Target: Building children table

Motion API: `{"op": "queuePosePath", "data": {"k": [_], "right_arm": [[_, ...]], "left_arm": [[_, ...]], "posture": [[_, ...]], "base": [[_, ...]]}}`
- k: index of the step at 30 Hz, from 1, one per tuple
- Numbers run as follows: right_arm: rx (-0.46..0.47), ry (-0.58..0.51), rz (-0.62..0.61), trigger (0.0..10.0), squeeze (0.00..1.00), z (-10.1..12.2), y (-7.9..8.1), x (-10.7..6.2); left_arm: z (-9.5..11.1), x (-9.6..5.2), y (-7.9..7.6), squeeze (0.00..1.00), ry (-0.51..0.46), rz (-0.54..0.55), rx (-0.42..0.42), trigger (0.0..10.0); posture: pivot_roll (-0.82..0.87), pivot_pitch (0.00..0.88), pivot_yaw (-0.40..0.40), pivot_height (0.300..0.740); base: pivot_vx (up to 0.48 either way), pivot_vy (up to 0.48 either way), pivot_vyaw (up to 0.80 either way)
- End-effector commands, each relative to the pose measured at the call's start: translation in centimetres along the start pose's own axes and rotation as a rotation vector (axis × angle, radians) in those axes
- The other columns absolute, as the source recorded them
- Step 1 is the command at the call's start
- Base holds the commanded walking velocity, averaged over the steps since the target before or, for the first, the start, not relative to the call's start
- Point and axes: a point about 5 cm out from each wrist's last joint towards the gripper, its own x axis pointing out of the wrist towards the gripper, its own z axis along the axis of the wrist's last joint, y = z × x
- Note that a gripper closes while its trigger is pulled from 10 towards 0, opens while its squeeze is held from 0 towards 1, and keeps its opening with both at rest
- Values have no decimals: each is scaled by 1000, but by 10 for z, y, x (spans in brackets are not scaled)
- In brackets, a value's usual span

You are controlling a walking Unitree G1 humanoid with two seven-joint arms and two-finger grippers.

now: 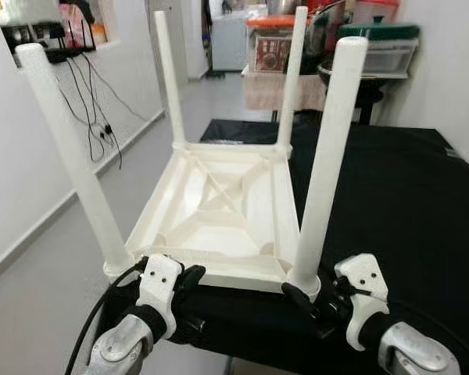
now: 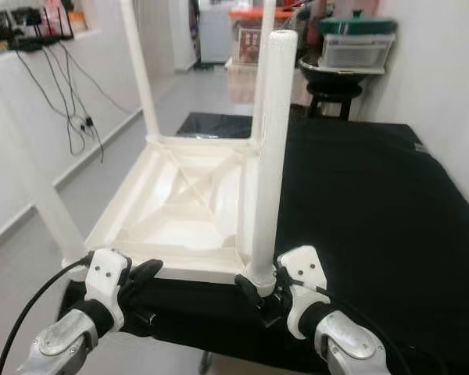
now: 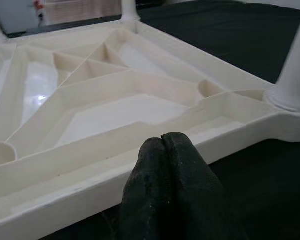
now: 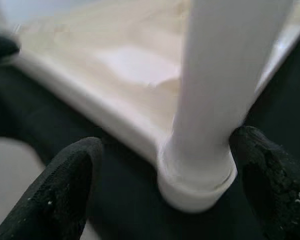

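A white plastic children's table [image 1: 211,211] lies upside down on a black-covered surface [image 1: 399,195], its ribbed underside facing up. Its legs stand upright at the corners, including the near-left leg [image 1: 70,156] and the near-right leg [image 1: 328,156]. My left gripper [image 3: 165,145] is shut with nothing in it, its tips right at the table's front rim [image 3: 90,175]. My right gripper [image 4: 162,190] is open around the base of the near-right leg [image 4: 225,90]. One fingertip [image 4: 270,185] sits close beside the leg, and the other stands well apart.
The upturned table overhangs the black surface's left edge above grey floor [image 1: 141,156]. Cables [image 1: 94,117] hang on the white wall to the left. Storage boxes [image 1: 375,47] and a dark stool stand at the back right. The black surface is bare to the right.
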Motion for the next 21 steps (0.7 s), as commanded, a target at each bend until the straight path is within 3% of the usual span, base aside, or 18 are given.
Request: {"op": "queuePosePath", "data": {"k": [1, 6, 11, 15, 18, 21], "right_arm": [[-12, 79, 45, 10000, 0, -6, 1, -5], [-6, 239, 136, 10000, 0, -10, -9, -25], [-31, 285, 168, 10000, 0, -9, -14, -32], [-96, 300, 290, 10000, 0, -5, -11, -39], [-154, 241, 353, 10000, 0, 6, -6, -33], [-155, 137, 369, 10000, 0, 25, 0, -10]], "left_arm": [[2, 1, -6, 0, -14, -44, -2, 10000], [1, 1, -7, 0, -14, -64, -9, 10000], [1, 1, -7, 0, -15, -67, -9, 10000], [1, 1, -8, 0, -16, -76, -11, 10000], [1, 0, -8, 0, -15, -92, -17, 10000], [0, -3, -3, 0, -4, -48, -32, 10000]], "posture": [[-92, 0, -13, 740], [-93, 0, -12, 740], [-92, 0, -15, 740], [-88, 0, -18, 740], [-86, 0, -17, 740], [-73, 0, -15, 740]], "base": [[0, 0, 0], [0, 0, 0], [0, 0, 0], [0, 0, 0], [0, 0, 0], [0, 0, 0]]}}
